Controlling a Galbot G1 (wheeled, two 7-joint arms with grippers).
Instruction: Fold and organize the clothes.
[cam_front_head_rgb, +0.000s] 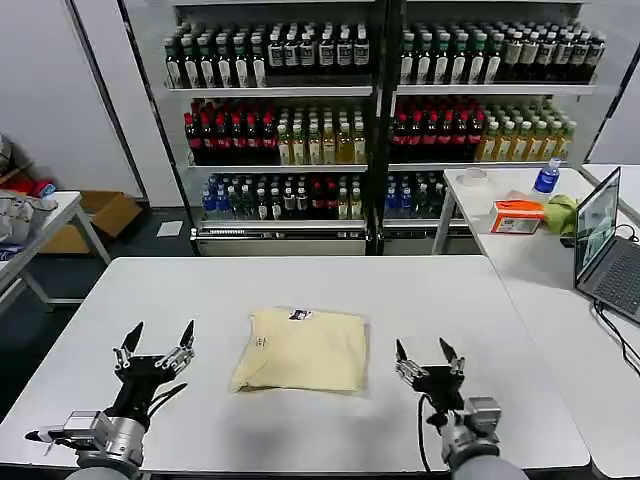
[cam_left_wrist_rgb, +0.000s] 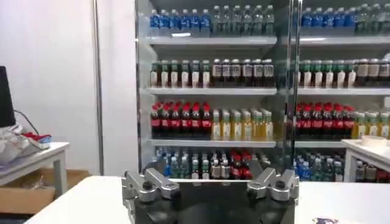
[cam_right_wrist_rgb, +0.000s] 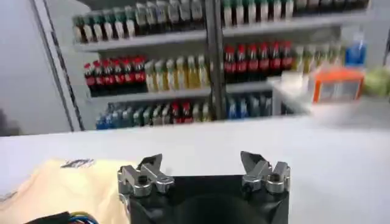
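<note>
Nearest the head camera, both grippers hover well above the near part of the white table (cam_front_head_rgb: 480, 300), one on either side of the shirt. Right gripper (cam_front_head_rgb: 428, 355) has its fingers spread wide and pointing away from the robot, with nothing between them; its own wrist view shows the same open, empty stance (cam_right_wrist_rgb: 204, 165). From this claw the T-shirt (cam_front_head_rgb: 302, 350) lies toward the robot's left and slightly farther out on the table, its nearest edge just beside the fingertips but apart from them. In the right wrist view the cream fabric (cam_right_wrist_rgb: 64, 189) sits close alongside the claw.

Left gripper (cam_front_head_rgb: 158, 347) is likewise spread wide and empty, seen also from its wrist (cam_left_wrist_rgb: 210, 182), fingers aimed forward. It stands well apart from the shirt, with a broad band of bare table between them. My judgement is that the right arm is the nearer one for any next touch, reaching across toward the shirt's right edge.

The shirt lies near the middle of the table, already gathered into a compact, roughly square packet, slightly longer from side to side than front to back. It is pale cream-yellow, thin and soft, with shallow wrinkles. A small white label with dark print (cam_front_head_rgb: 299, 316) shows at its far edge. The near left corner looks a little uneven, so the fold appears largely done, with perhaps only tidying left.
</note>
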